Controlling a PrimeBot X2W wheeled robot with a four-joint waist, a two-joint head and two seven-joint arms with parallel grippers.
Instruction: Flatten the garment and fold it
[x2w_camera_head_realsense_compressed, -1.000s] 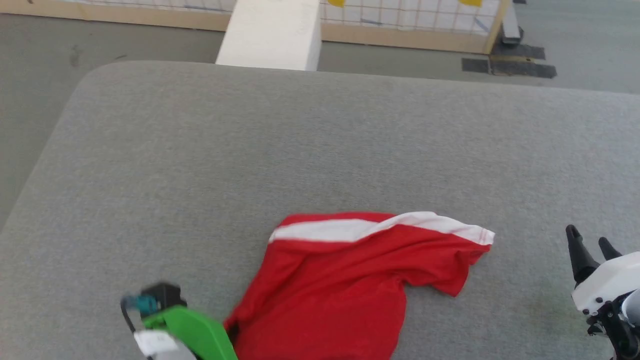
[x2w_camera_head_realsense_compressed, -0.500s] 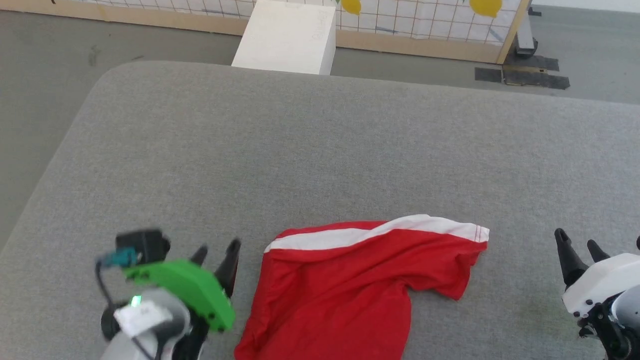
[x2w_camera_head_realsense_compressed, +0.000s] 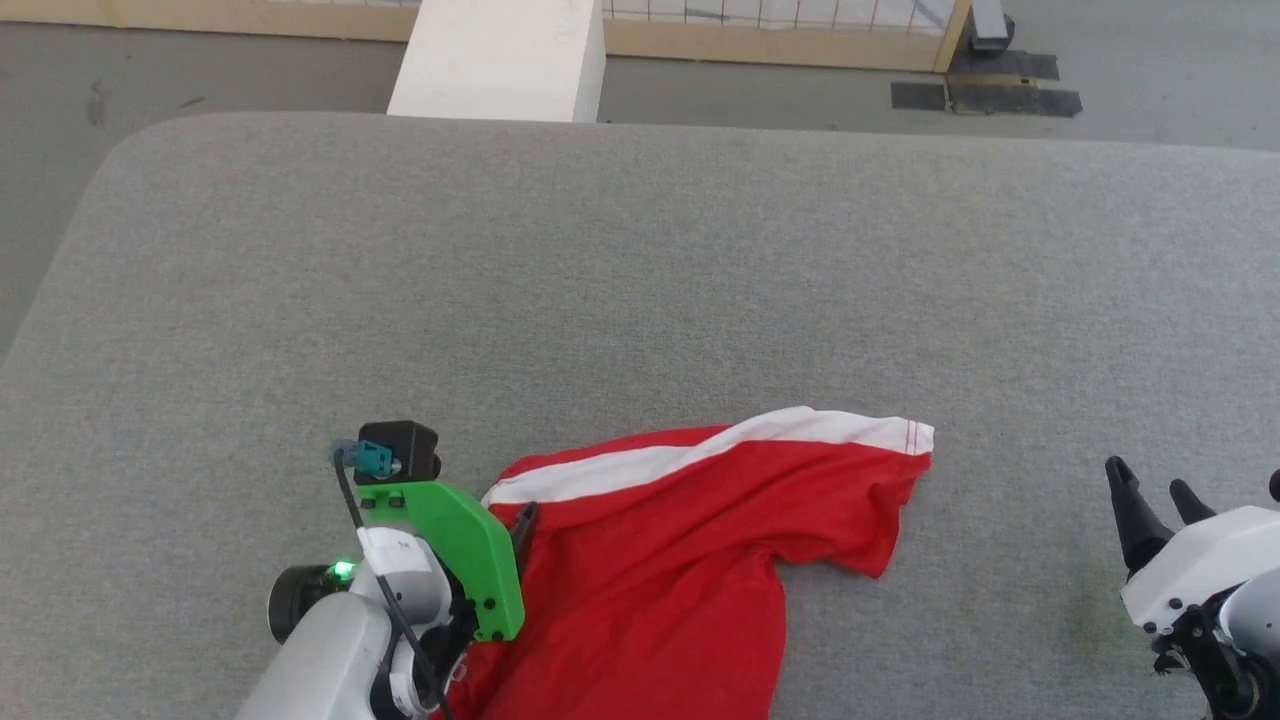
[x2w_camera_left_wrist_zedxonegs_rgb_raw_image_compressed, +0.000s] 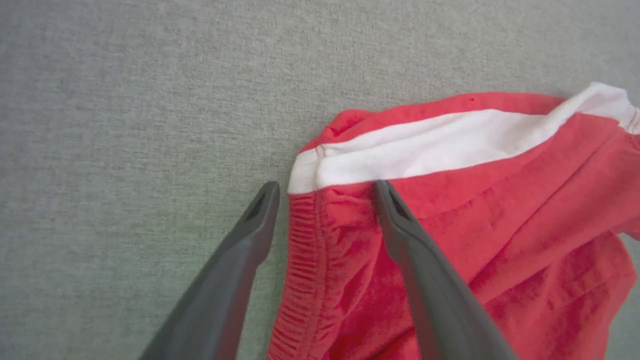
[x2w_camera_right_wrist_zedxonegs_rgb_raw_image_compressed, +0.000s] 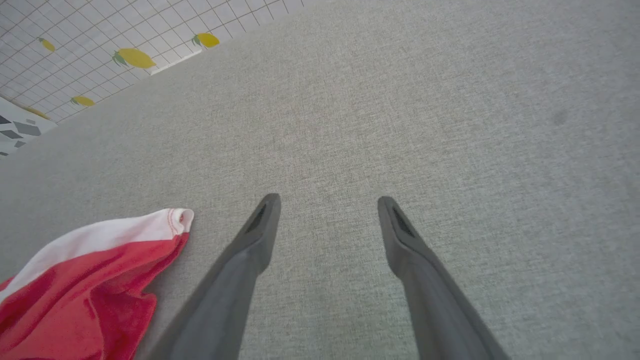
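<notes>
The garment (x2w_camera_head_realsense_compressed: 680, 560) is bright red and lies crumpled on the grey padded table (x2w_camera_head_realsense_compressed: 640, 250) near its front edge. Its white band (x2w_camera_head_realsense_compressed: 720, 455) runs along the far side. My left gripper (x2w_camera_head_realsense_compressed: 510, 525) is open at the garment's left corner. In the left wrist view, the left gripper (x2w_camera_left_wrist_zedxonegs_rgb_raw_image_compressed: 326, 189) straddles the gathered red edge just below the end of the white band (x2w_camera_left_wrist_zedxonegs_rgb_raw_image_compressed: 450, 145), one finger on the bare table, the other over the cloth (x2w_camera_left_wrist_zedxonegs_rgb_raw_image_compressed: 500, 215). My right gripper (x2w_camera_head_realsense_compressed: 1148, 478) is open and holds nothing, well right of the garment (x2w_camera_right_wrist_zedxonegs_rgb_raw_image_compressed: 85, 285), over bare table (x2w_camera_right_wrist_zedxonegs_rgb_raw_image_compressed: 329, 201).
A white box (x2w_camera_head_realsense_compressed: 500, 60) stands on the floor beyond the table's far edge, before a wood-framed grid panel (x2w_camera_head_realsense_compressed: 770, 42). A tiled wall with lemon prints (x2w_camera_right_wrist_zedxonegs_rgb_raw_image_compressed: 135, 57) shows in the right wrist view. The table's left edge (x2w_camera_head_realsense_compressed: 60, 260) curves away.
My left gripper has moved right and forward, from beside the garment to its left corner, with one finger now over the cloth. The head camera has shifted. The right gripper has kept its place.
</notes>
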